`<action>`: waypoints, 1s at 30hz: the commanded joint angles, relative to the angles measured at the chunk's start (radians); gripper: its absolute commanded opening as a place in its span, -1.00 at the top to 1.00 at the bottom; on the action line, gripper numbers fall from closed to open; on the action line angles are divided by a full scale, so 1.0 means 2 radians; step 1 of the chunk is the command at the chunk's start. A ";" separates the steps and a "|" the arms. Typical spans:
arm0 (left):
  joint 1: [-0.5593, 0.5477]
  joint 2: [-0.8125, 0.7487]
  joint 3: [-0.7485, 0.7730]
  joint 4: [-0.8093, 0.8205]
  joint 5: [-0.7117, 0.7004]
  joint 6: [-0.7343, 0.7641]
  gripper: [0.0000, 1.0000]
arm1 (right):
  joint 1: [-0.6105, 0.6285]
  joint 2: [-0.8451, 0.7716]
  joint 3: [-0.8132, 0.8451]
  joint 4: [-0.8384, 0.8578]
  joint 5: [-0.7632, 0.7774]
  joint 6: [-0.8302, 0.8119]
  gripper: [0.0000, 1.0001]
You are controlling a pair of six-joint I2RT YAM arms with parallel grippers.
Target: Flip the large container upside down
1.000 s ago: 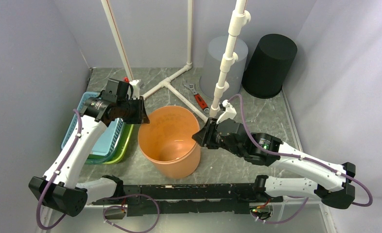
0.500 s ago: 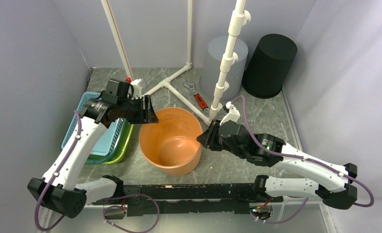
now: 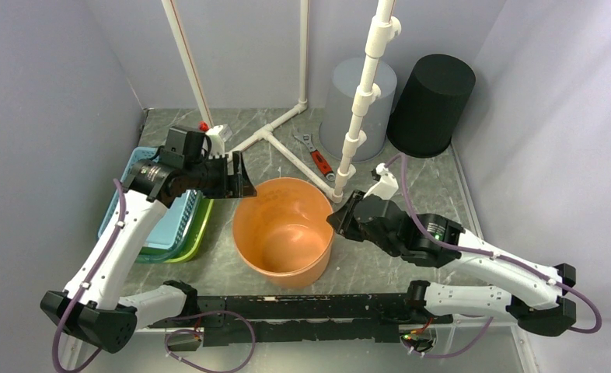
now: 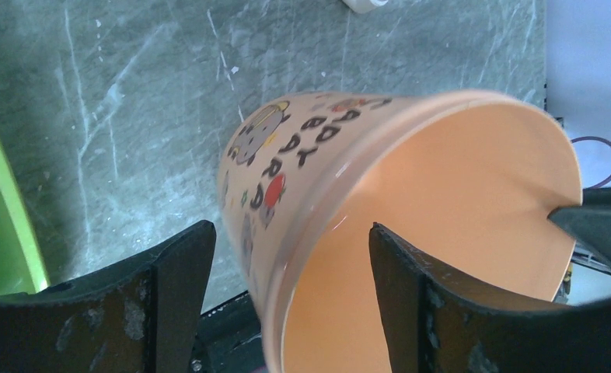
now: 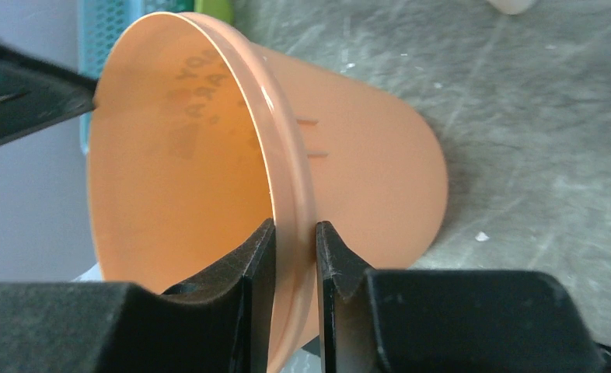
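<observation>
Some container (image 5: 364, 171) rim hides inside the right pincer (image 5: 295, 228).

- Pale lilac walls (image 3: 46, 78) close in the left, back and right sides — plain and smooth.
- Grey marbled tabletop (image 3: 434, 186) with white veins — evenly lit, soft shadows.

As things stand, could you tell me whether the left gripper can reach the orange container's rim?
Likely yes: the left gripper stands open astride the rim of the orange container, with nothing between.
</observation>
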 commanded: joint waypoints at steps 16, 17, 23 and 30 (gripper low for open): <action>-0.002 -0.012 -0.022 -0.041 0.058 0.025 -0.06 | -0.002 -0.052 0.003 0.012 0.052 0.035 0.99; -0.002 -0.013 -0.020 -0.035 0.060 0.022 -0.09 | -0.002 -0.052 0.011 0.002 0.055 0.034 0.99; -0.002 -0.015 -0.005 -0.001 0.077 0.001 -0.51 | -0.002 -0.020 0.082 -0.060 0.065 -0.005 1.00; -0.002 -0.033 0.008 0.030 0.071 -0.020 -0.88 | -0.002 0.026 0.164 -0.139 0.090 -0.020 1.00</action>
